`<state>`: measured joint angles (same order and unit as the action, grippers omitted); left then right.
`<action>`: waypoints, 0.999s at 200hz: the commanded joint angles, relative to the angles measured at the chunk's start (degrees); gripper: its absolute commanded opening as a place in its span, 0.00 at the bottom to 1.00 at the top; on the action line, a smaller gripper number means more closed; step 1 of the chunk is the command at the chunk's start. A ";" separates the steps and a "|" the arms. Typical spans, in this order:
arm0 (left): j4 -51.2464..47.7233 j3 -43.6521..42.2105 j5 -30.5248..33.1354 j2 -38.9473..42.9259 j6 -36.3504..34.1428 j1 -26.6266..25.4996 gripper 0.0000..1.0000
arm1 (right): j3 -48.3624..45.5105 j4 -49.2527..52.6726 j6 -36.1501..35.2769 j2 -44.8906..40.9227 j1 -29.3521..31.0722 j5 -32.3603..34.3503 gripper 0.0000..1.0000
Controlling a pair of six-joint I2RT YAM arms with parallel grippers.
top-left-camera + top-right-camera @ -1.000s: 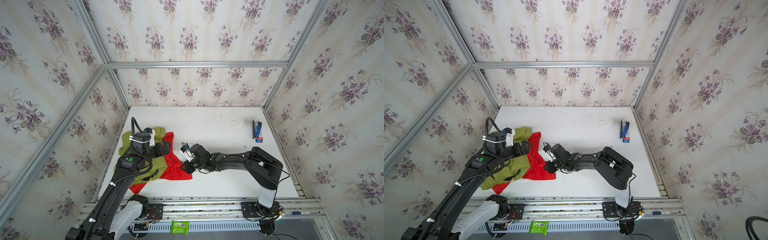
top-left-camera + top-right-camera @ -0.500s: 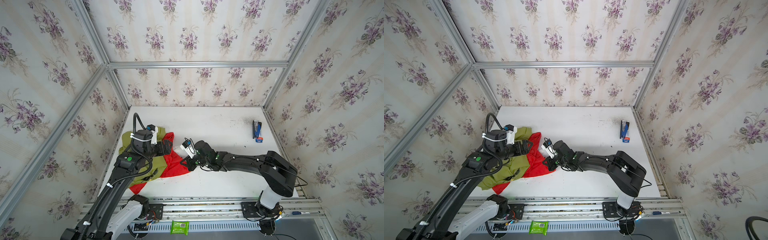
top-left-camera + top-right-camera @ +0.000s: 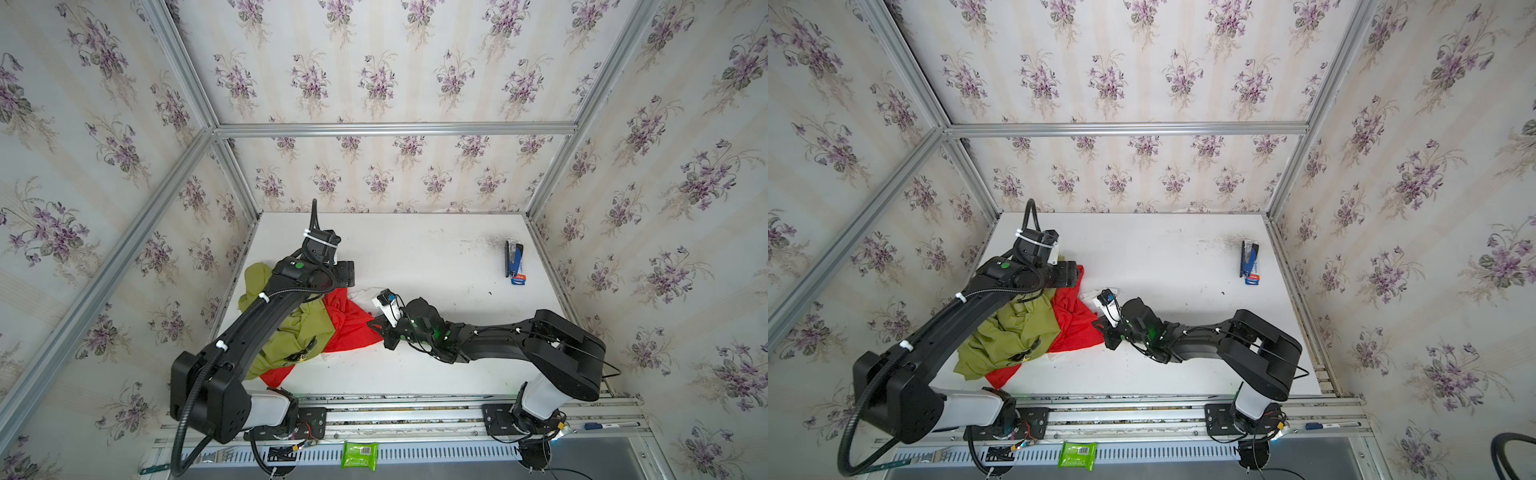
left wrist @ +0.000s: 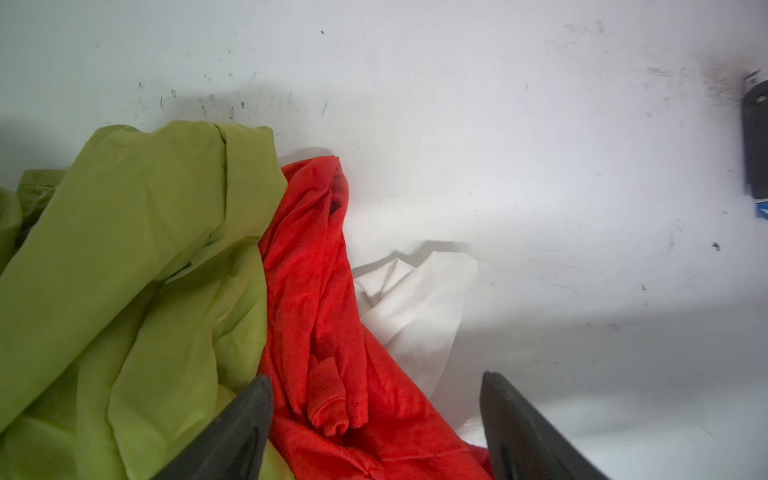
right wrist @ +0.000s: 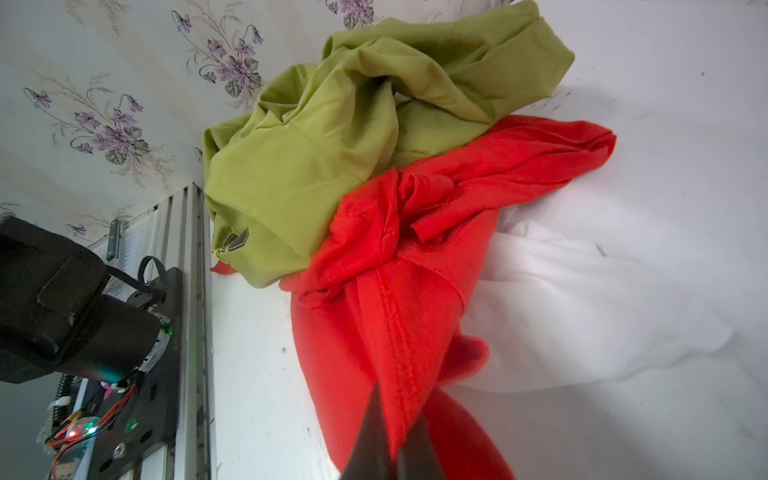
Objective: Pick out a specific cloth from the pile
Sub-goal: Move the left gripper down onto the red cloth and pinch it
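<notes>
Pinching the hem of the thin bright red cloth (image 5: 399,291) in the tightly closed right pincer (image 5: 392,401); hovering over it with the left pincer (image 4: 376,378) spread open.

1. Both top views: high up, tilted down; whole table (image 3: 436,257) in frame, pile (image 3: 299,332) at 9 o'clock.
2. Left wrist: close above pile (image 4: 166,249).
3. Right wrist: close, low, facing 9 o'clock; same pile (image 5: 374,187).

I've got pale striped wallpaper (image 3: 415,83) with purple flower sprigs on every wall I can see. Aluminium framing (image 3: 395,129) runs along the corners. White tabletop (image 3: 436,257) below, scuffed with dark marks near the far right, evenly lit, soft shadows only.
</notes>
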<state>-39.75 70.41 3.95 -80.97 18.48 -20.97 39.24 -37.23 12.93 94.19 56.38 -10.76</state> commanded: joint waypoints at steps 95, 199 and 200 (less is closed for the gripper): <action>-4.77 11.23 14.71 -20.76 -5.95 -1.79 0.74 | -2.04 -7.40 -4.75 0.55 1.82 3.47 0.00; -6.57 18.23 15.52 -34.28 -5.16 -1.79 0.67 | -3.12 -7.33 -4.58 -0.15 1.87 3.47 0.00; -6.57 18.21 15.54 -34.35 -5.19 -1.79 0.67 | -3.12 -7.37 -4.62 -0.15 1.88 3.47 0.00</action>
<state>-44.84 88.01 18.52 -114.17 12.69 -22.74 36.29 -42.35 8.51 94.61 58.17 -7.62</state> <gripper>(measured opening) 0.676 0.065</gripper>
